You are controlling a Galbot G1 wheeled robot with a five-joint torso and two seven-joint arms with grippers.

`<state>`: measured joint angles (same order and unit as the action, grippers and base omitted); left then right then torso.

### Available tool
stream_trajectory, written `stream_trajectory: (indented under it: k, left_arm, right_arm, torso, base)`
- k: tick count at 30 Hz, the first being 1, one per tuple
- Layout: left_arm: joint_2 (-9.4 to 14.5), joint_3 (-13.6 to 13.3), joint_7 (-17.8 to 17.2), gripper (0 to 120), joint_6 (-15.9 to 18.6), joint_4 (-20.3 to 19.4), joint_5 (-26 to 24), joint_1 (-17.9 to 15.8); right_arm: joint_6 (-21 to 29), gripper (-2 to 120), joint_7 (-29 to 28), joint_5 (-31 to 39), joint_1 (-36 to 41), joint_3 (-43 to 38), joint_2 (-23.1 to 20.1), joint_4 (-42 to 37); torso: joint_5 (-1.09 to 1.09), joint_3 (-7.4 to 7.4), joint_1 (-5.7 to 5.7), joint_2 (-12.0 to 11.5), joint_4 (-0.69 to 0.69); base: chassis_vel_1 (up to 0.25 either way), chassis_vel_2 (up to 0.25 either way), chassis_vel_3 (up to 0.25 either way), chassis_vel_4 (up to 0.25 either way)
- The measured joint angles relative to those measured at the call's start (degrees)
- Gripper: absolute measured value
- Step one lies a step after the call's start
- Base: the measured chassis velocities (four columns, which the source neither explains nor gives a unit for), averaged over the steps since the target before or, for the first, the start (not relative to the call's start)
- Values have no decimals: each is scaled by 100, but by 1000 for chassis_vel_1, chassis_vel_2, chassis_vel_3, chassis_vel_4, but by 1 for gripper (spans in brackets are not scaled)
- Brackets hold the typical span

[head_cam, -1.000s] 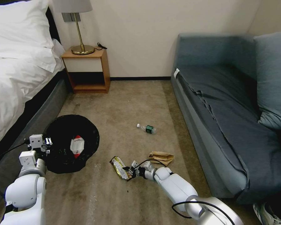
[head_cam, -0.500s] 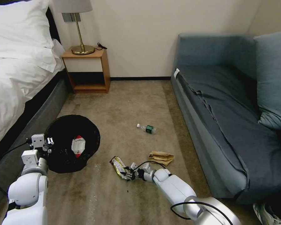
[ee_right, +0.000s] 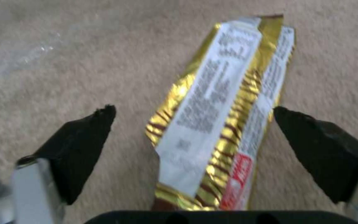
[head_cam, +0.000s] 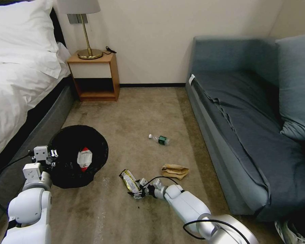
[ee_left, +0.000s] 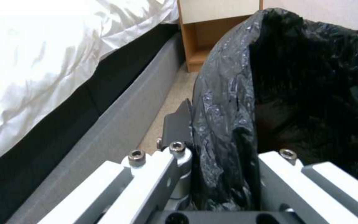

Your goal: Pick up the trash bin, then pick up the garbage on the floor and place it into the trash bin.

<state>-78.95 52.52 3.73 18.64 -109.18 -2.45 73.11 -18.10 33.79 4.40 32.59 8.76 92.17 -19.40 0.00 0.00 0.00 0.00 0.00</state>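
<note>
The head camera looks forward and down from high over the floor (head_cam: 142,112), between bed (head_cam: 17,81) and sofa (head_cam: 247,115). The left wrist camera sits very near the trash bin (ee_left: 228,102) rim, facing along the bed. The right wrist camera looks closely down at the gold wrapper (ee_right: 220,124), which the head view shares.

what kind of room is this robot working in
Most likely a hotel room or a bedroom. A bed with white linen stands along the left side, a wooden nightstand with a brass lamp is against the wall, and a blue-grey sofa lines the right, all on beige carpet.
</note>
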Motion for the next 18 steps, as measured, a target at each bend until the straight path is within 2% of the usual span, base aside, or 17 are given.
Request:
stream_trajectory:
  k: [13,18]
  left_arm:
    - [31,72,15,5,-36,-129,-104,142]
    - [10,73,18,5,-47,-163,-107,179]
  right_arm:
    - [-70,100,-111,-176,28,-136,-1,150]
    - [-72,97,-105,-182,52,-142,-2,148]
  torso:
    - [0,0,0,0,0]
    - [0,0,0,0,0]
  base:
    - [0,0,0,0]
    - [0,0,0,0]
